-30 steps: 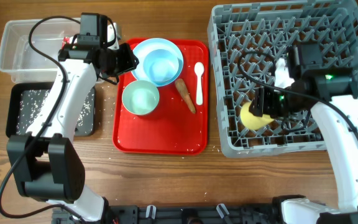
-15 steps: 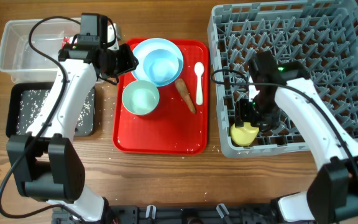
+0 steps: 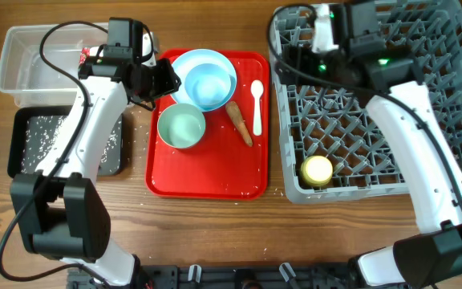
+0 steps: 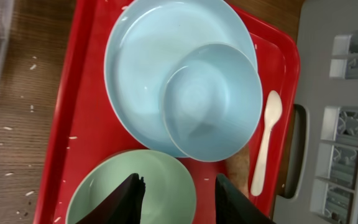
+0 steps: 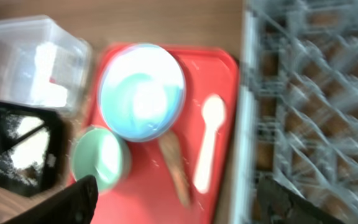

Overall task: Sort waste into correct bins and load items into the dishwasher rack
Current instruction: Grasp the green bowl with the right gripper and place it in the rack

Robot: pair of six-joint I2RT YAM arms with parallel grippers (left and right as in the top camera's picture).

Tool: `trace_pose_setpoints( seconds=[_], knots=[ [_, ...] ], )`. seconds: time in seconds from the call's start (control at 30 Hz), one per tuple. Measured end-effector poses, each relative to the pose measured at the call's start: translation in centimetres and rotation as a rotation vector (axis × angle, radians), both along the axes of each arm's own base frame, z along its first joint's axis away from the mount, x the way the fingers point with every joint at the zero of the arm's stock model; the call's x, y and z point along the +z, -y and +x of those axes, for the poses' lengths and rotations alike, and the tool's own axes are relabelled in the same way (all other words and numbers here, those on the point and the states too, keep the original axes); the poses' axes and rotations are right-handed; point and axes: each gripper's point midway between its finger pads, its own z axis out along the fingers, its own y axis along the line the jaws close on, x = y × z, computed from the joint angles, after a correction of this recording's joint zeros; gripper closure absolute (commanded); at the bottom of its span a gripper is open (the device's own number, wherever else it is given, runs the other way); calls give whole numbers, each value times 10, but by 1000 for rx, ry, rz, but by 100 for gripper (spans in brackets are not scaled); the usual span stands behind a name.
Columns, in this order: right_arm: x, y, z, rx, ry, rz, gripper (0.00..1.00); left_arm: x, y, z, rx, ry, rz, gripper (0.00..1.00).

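The yellow cup (image 3: 317, 170) lies in the front-left corner of the grey rack (image 3: 289, 104). On the red tray (image 3: 207, 172) a pale blue bowl (image 3: 211, 83) sits on the pale blue plate (image 3: 181, 63), with the mint bowl (image 3: 182, 127), the carrot-like stick (image 3: 240, 122) and the white spoon (image 3: 257, 107) beside it. My left gripper (image 4: 179, 196) is open and empty over the mint bowl (image 4: 104, 193). My right gripper (image 5: 179, 205) is open and empty, high over the rack's far-left corner. Its blurred view shows the spoon (image 5: 209, 140).
The clear tub (image 3: 30, 56) stands far left, with a red-and-white scrap (image 3: 85, 54) at its right end. The black tray (image 3: 22, 144) in front of it holds rice grains. Loose grains lie on the wood around the red tray.
My right gripper has let go of the yellow cup in the rack's front-left corner and swung up to the rack's far-left corner. The left arm has barely moved.
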Motion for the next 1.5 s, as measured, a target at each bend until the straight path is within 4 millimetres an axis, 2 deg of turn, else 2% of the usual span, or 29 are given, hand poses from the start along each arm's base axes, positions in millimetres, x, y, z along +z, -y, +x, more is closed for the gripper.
trace_pose_setpoints(
  seconds=[0.07,0.1,0.13,0.17,0.2,0.23,0.33,0.4,0.47,0.5,0.53,0.57,0.63,0.7,0.73,0.77,0.83,0.87,0.9,0.93,0.97,1.0,1.03,1.07,1.13,1.17,1.2,1.33,1.5],
  knots=[
    [-5,-35,13,38,37,37,23,-1,-13,3,50,-4,12,58],
    [-17,-56,20,61,37,50,25,-1,-21,4,78,-7,14,51],
    [-36,-76,24,81,12,55,28,-1,-37,7,132,-7,15,43],
    [-68,-100,23,111,-37,46,34,-1,-62,11,206,-8,18,32],
    [-102,-122,18,141,-95,26,37,-1,-78,12,248,-8,22,20],
    [-123,-133,12,159,-133,11,39,-2,-89,12,282,-11,21,0],
    [-182,-163,-9,203,-240,-35,46,-3,-105,8,324,-31,20,0],
    [-209,-176,-20,226,-277,-54,53,-4,-105,8,325,-33,20,0],
    [-237,-185,-33,249,-324,-85,70,-4,-105,8,325,-33,20,0],
    [-239,-187,-36,254,-327,-86,80,-4,-105,8,325,-33,21,0],
    [-240,-188,-38,257,-334,-89,94,-4,-105,8,326,-33,21,0],
    [-241,-186,-41,256,-346,-96,96,-4,-105,8,326,-33,22,0],
    [-244,-181,-47,253,-380,-111,96,-4,-105,8,326,-33,22,0],
    [-241,-166,-54,235,-433,-142,96,-4,-105,7,326,-33,22,0],
    [-232,-158,-54,222,-441,-144,96,-4,-105,7,326,-33,22,0],
    [-214,-151,-48,210,-418,-129,96,-4,-105,7,326,-33,22,0],
    [-169,-133,-32,174,-329,-105,96,-4,-105,8,326,-33,22,0],
    [-128,-113,-16,120,-222,-105,96,-4,-105,8,326,-33,22,0],
    [-82,-87,0,44,-100,-110,96,-4,-105,7,326,-33,22,0],
    [-46,-58,15,-58,16,-146,96,-4,-105,7,326,-33,22,0],
    [-20,-31,29,-161,119,-197,96,-4,-105,7,326,-33,22,0],
    [15,12,51,-337,274,-299,96,-4,-105,8,326,-33,22,0],
    [33,42,68,-456,380,-407,96,-4,-105,7,326,-34,22,0],
    [40,64,86,-532,462,-526,96,-4,-105,7,326,-35,22,0],
    [36,86,112,-597,539,-722,96,-4,-105,7,326,-36,22,0],
    [21,96,126,-600,543,-872,96,-4,-105,7,326,-33,23,0],
    [-3,105,137,-573,508,-1049,96,-4,-105,7,326,-34,22,0],
    [-67,118,143,-401,330,-1453,96,-4,-105,7,326,-34,22,0],
    [-64,123,139,-379,286,-1554,96,-4,-105,7,326,-34,22,0]
  ],
)
